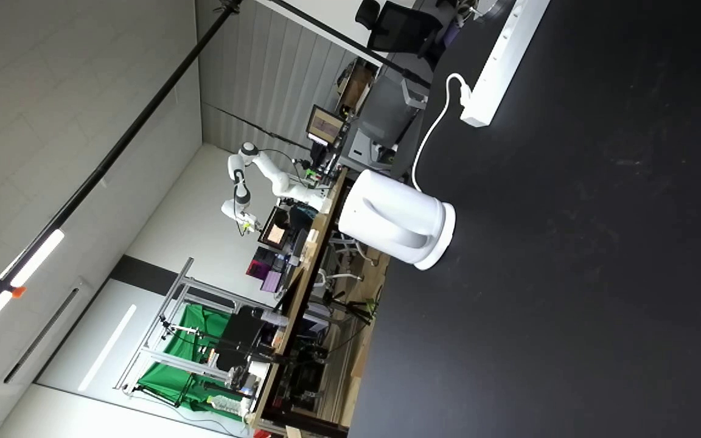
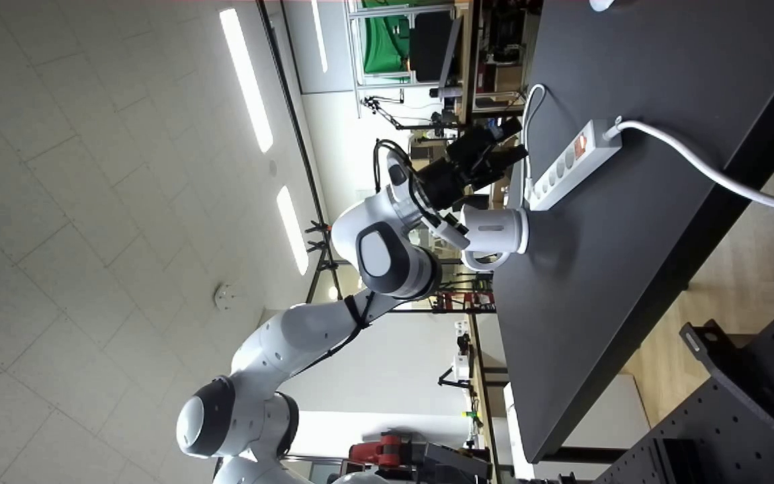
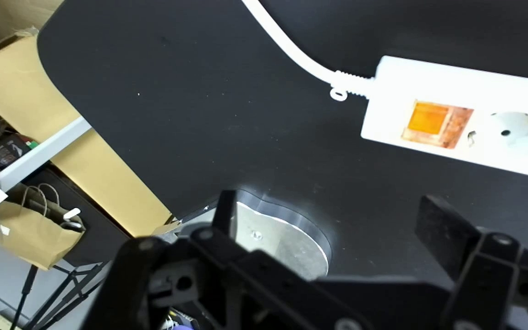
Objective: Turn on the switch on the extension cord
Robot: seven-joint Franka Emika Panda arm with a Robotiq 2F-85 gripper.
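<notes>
The strip [image 3: 475,91] lies upper right in the wrist view, switch [image 3: 427,118] exposed, presumably for pressing; the tool [image 3: 330,215], lower down, is spread apart, empty.

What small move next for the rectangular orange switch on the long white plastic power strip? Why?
Probably shift the open black two-finger gripper toward the orange switch on the white power strip: in the wrist view, the switch lies beyond the parted jaws, not between them, so pressing down from here would likely miss.
</notes>
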